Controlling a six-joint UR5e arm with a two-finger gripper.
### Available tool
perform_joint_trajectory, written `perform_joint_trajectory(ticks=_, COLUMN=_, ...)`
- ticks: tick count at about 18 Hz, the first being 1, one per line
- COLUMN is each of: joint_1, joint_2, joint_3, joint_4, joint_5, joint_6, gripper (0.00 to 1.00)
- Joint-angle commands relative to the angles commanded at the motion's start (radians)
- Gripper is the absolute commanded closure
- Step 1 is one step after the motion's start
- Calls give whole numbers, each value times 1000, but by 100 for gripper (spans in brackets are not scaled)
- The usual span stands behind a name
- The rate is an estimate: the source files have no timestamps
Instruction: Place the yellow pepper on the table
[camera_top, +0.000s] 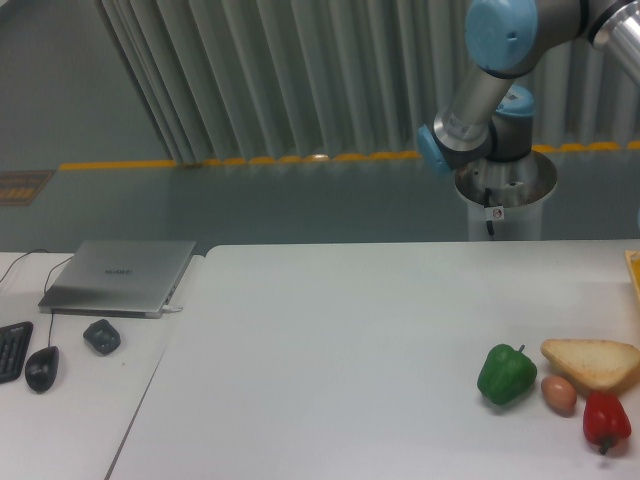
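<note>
Below, you see the white worktop (330, 340) with a green pepper (506, 374) near its right edge; just beside it lie a small brownish egg-like item (559, 394), a red pepper (606, 420) and a slice of bread (592, 361); the robot arm (490, 85) stands behind the worktop, its elbow joints visible at upper right; the claw lies outside the view, so you cannot tell its state; no yellow pepper shows; on the narrower desk (60, 420) at left rest a closed laptop (120, 275) and a mouse (41, 368).
</note>
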Motion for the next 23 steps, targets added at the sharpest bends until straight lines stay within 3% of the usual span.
perform_joint_trajectory(ticks=4, joint_1=-2, joint_2=11, joint_3=6, joint_4=-5, joint_5=-2, joint_6=-14, gripper=51)
perform_joint_trajectory(ticks=8, joint_1=3, joint_2=29, joint_3=29, joint_4=-26, joint_5=-2, joint_6=-12, gripper=51)
perform_joint_trajectory(ticks=12, joint_1=26, joint_2=57, joint_3=110, joint_4=-216, joint_5=-98, joint_6=-15, gripper=51)
perform_joint_trajectory(ticks=18, joint_1=29, joint_2=129, joint_3=110, joint_4=-382, joint_5=-153, joint_6=12, gripper=51)
perform_joint_trajectory(ticks=23, joint_1=12, joint_2=199, joint_3=45, joint_4=-457, joint_5=-147, joint_6=263, gripper=51)
